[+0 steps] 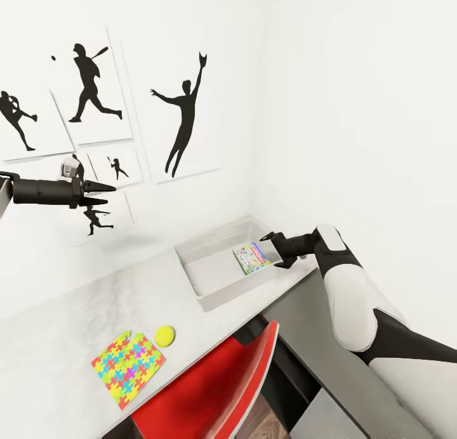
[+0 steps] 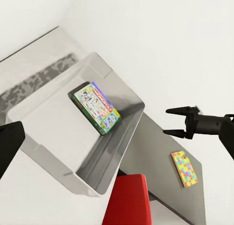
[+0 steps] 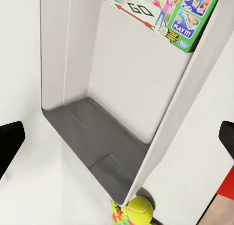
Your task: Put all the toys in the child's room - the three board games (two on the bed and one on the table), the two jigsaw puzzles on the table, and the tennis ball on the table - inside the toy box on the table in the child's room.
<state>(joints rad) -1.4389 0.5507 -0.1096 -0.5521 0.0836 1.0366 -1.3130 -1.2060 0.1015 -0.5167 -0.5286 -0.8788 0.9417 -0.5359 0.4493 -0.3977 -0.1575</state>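
Note:
The grey toy box (image 1: 244, 291) stands on the white table (image 1: 76, 312) against the wall. A green-edged board game (image 1: 252, 257) lies flat inside it at its right end, also seen in the left wrist view (image 2: 96, 107). My right gripper (image 1: 270, 251) hovers open just beside that game, holding nothing. Nearer on the table lie the tennis ball (image 1: 165, 335) and a jigsaw puzzle (image 1: 128, 361) side by side. Another jigsaw puzzle (image 2: 184, 168) rests on a grey surface past the box. My left gripper (image 1: 111, 196) is open, raised high by the wall.
A red chair (image 1: 209, 388) is tucked under the table's front edge below the ball. A lower grey-topped cabinet (image 1: 330, 363) sits to the right under my right arm. The room corner and athlete pictures (image 1: 184, 118) close off the back.

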